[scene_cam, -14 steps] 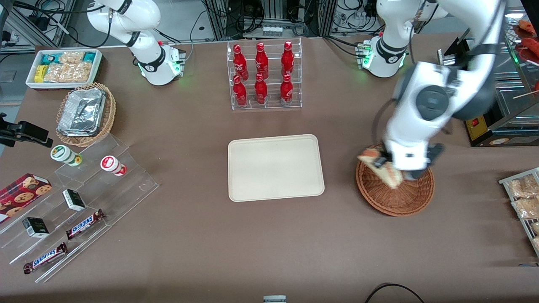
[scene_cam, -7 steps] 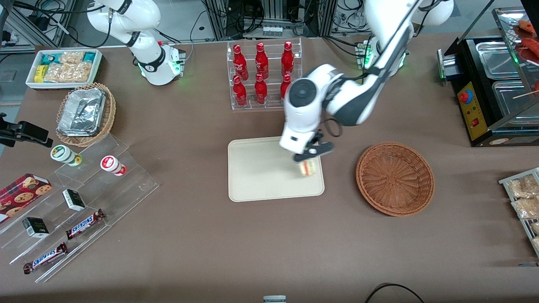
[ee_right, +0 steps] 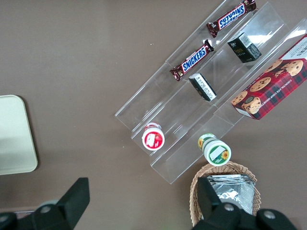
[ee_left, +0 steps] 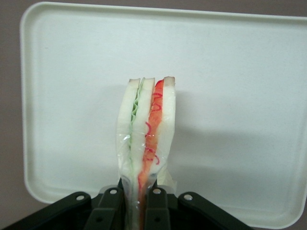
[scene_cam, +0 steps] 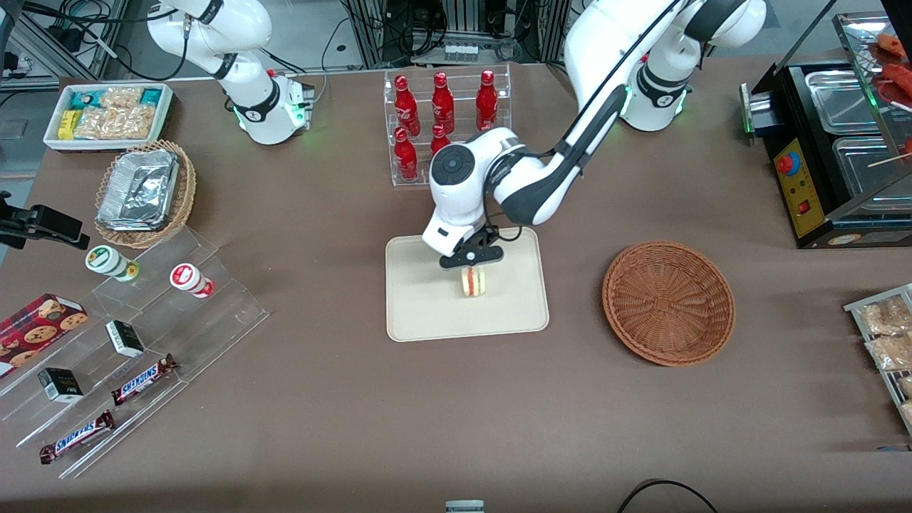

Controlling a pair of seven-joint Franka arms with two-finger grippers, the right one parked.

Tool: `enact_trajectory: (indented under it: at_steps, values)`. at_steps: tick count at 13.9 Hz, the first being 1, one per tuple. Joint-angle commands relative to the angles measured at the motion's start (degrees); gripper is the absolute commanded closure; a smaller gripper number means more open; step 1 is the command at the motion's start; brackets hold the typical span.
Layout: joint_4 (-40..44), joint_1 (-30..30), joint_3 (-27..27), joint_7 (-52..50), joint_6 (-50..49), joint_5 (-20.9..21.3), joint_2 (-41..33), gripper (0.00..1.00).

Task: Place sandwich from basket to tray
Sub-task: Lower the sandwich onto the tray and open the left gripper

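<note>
The sandwich (scene_cam: 474,282), a wrapped wedge of white bread with red and green layers (ee_left: 146,139), hangs over the middle of the cream tray (scene_cam: 427,313). My left gripper (scene_cam: 472,262) is shut on its narrow end, its black fingers (ee_left: 162,206) pinching the wrap from both sides. In the left wrist view the tray (ee_left: 240,96) spreads out under the sandwich. The reddish-brown woven basket (scene_cam: 667,302) stands empty beside the tray, toward the working arm's end of the table.
A clear rack of red bottles (scene_cam: 445,127) stands farther from the front camera than the tray. Toward the parked arm's end are a clear stepped shelf with snack bars (scene_cam: 142,380), a tan basket of foil trays (scene_cam: 144,192) and a white snack bin (scene_cam: 108,114). A black appliance (scene_cam: 826,149) sits near the basket.
The gripper lifted the sandwich out of the basket and carried it sideways over the tray, ending above the tray's middle. The basket is now empty.
</note>
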Motion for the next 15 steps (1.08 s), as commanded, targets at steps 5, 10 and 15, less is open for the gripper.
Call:
enact_trajectory:
  at_steps: [5, 10, 15]
  values:
    - [3.51, -1.29, 0.68, 1.43, 2.53, 2.78, 5.20, 0.76]
    - [3.68, -1.20, 0.76, 0.55, 0.96, 2.52, 2.67, 0.00]
    - [4.30, 3.61, 1.03, 0.55, -14.50, -1.24, -10.24, 0.00]
